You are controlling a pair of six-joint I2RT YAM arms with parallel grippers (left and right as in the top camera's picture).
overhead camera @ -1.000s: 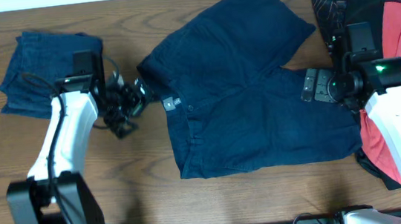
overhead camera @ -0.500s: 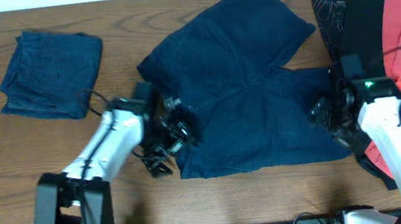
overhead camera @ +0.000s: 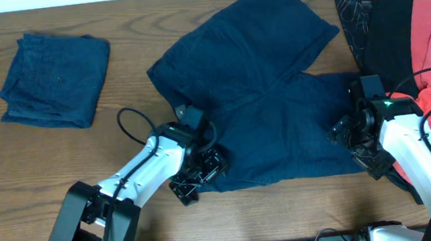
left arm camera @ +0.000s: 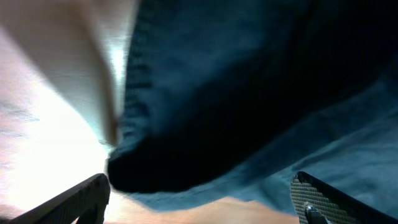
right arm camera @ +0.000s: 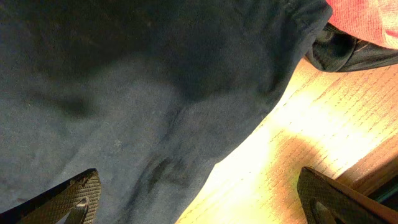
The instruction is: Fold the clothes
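Shorts (overhead camera: 253,92) lying flat, left gripper (overhead camera: 195,176) at near-left hem, right gripper (overhead camera: 351,135) at right edge, both spread wide, open table (overhead camera: 305,207) nearside.

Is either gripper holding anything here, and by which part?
Nothing is held. The left gripper is open at the lower left corner of the navy shorts; the right gripper is open at their right leg hem.
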